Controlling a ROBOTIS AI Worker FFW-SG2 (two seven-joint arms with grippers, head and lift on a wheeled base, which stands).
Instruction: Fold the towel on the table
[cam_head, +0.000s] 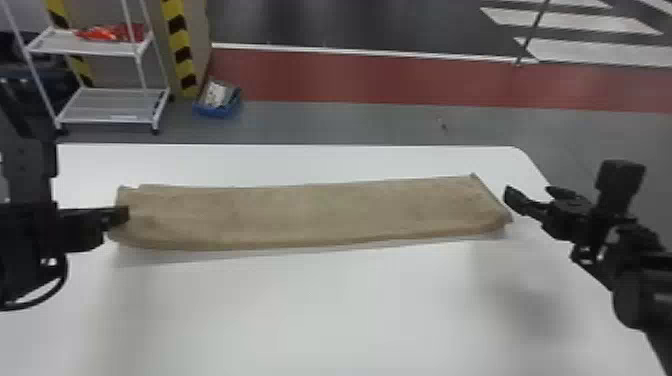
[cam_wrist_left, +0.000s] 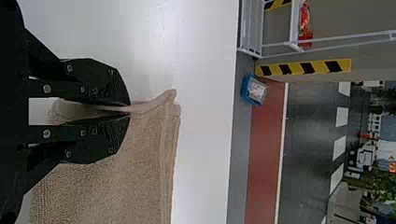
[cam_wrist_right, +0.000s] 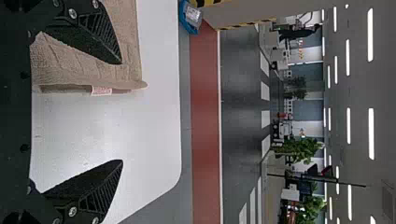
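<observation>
Spreading behind everything, the grey floor carries a red strip beyond the table. White table next in size, its far right corner rounded. Past its far left side, a white rack with shelves stands beside a pillar banded in yellow-and-black tape. Towel, tan, lies as a long strip across the table, nearer the far edge than the near one, ends pointing left and right. Left gripper clenched on the towel's left end, a pinched ridge of cloth running between its fingers; it blocks sight of part of that end. Right gripper spread wide, holding nothing, just beside the right end; one finger cuts across the cloth in the right wrist view. Blue bin on the floor at the pillar's foot. Red packet on the rack's upper shelf. Smallest: a pale tag on the towel's right end.
</observation>
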